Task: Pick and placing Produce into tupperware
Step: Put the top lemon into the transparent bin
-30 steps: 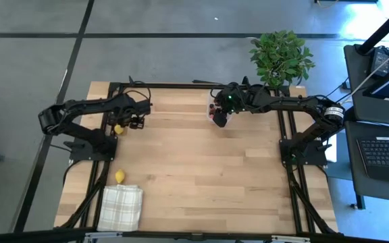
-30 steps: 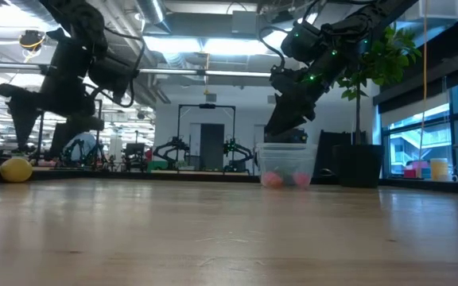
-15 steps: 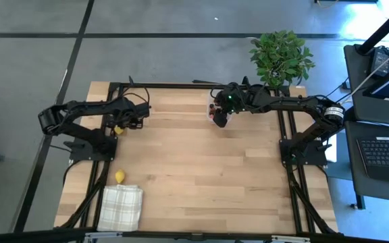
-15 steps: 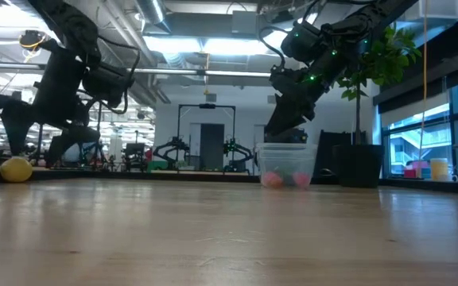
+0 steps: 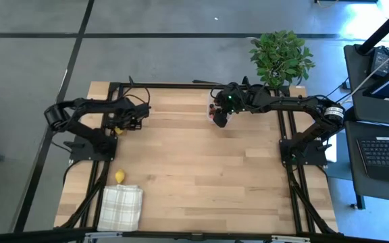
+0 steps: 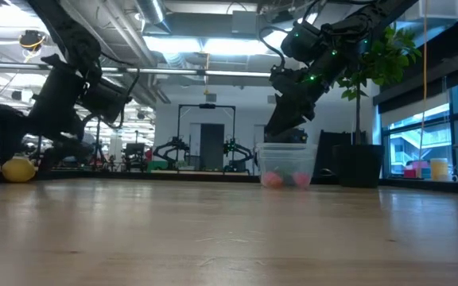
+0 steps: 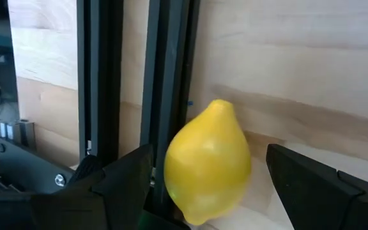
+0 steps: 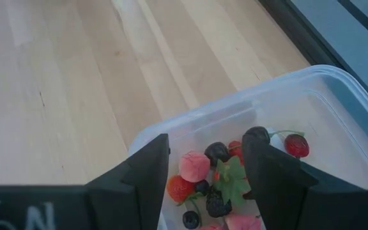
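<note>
The left gripper (image 7: 209, 185) stands spread wide around a small yellow lemon (image 7: 208, 161) on the wooden table (image 5: 201, 162), not clamping it. The right gripper (image 8: 206, 167) hangs part-open, empty, over the clear plastic tupperware box (image 8: 312, 96) holding red and dark berries (image 8: 219, 172).

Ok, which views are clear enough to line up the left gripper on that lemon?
Left wrist view: lemon sharp, evenly lit, between the open left gripper fingers. Low view: arm silhouetted against bright ceiling lights, lemon small at the edge. High view: lemon mostly hidden.

Matt wooden table (image 5: 201, 169), clear plastic tupperware (image 8: 312, 96), smooth glossy lemon (image 7: 207, 160).
</note>
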Robot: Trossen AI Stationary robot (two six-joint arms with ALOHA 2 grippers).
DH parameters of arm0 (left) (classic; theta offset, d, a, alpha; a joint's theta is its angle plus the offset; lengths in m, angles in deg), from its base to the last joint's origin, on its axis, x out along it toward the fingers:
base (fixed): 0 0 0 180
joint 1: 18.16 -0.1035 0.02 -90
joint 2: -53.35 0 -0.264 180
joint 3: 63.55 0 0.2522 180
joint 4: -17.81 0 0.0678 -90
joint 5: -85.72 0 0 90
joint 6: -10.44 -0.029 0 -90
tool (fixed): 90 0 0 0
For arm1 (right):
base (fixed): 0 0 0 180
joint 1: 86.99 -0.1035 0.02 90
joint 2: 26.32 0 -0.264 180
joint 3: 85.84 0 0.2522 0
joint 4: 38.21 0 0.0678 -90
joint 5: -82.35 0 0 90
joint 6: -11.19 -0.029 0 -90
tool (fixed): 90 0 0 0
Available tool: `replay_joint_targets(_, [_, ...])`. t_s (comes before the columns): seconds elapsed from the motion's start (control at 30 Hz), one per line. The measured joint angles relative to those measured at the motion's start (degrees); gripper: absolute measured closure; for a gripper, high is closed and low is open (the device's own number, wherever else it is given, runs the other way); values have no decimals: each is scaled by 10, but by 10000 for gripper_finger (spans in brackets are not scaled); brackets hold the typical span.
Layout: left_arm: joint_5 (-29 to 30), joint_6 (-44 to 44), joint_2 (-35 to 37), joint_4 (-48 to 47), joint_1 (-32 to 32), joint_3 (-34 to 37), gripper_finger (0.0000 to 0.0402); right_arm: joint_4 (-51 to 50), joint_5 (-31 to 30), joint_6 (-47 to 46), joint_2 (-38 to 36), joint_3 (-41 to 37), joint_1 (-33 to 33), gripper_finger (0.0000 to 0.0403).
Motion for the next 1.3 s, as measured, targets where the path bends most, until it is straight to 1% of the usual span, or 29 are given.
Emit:
replay_joint_targets(0.23, [3,-17,-33,2,-7,-2,104,0,0,0,0,0,0,204])
replay_joint_targets(0.33, [4,-31,-37,10,-7,-2,113,0,0,2,0,0,0,204])
replay_joint_targets(0.43, [2,-41,-37,18,-7,-2,133,0,0,2,0,0,0,204])
replay_joint_targets(0.67, [-13,-41,-37,25,-7,-1,195,-4,0,2,0,0,0,204])
replay_joint_targets(0.77, [-14,-49,-37,24,-7,-1,206,-8,0,2,0,0,0,204])
replay_joint_targets(0.9, [-12,-102,-37,33,-7,-1,206,-9,0,2,0,0,0,204])
replay_joint_targets(1.0, [-10,-176,-40,39,-10,-14,202,-8,0,2,0,0,0,204])
replay_joint_targets(1.03, [-17,-201,-39,46,-12,-23,200,-7,0,2,0,0,0,204])
replay_joint_targets(1.1, [-41,-242,-37,79,-14,-51,199,-6,0,1,0,0,0,204])
replay_joint_targets(1.2, [-81,-303,-37,88,-18,-83,203,-6,0,0,0,0,0,204])
replay_joint_targets(1.3, [-147,-353,-36,152,-17,-129,206,-7,0,-3,0,0,-1,204])
